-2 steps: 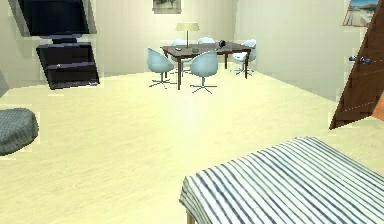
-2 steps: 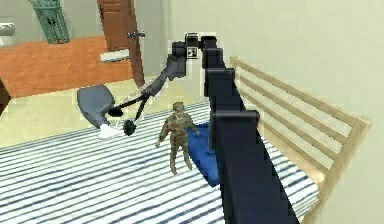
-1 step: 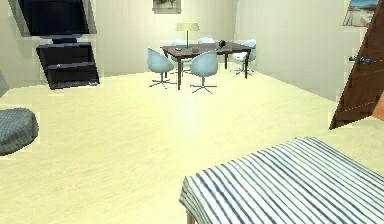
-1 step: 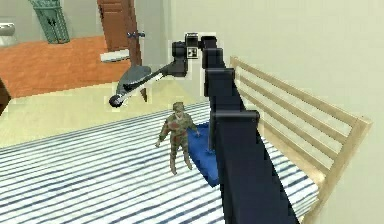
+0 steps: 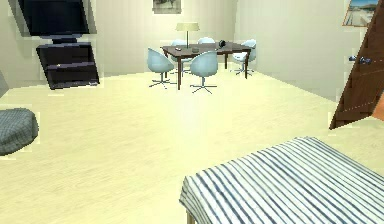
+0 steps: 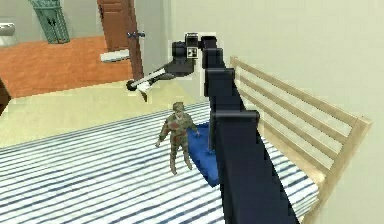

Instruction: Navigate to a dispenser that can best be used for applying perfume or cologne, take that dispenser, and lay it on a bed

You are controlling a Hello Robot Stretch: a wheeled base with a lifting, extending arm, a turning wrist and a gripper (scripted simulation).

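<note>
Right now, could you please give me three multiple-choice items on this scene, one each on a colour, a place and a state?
1. The chairs at the dining table are: A red; B black; C pale blue.
2. The brown figure stands on: A the dining table; B the striped bed; C the floor.
3. The television screen is: A dark; B showing a bright picture; C draped with cloth.
Key: 1 C, their shells look pale blue; 2 B, stripes lie under its feet; 3 A, the screen is black.
</note>
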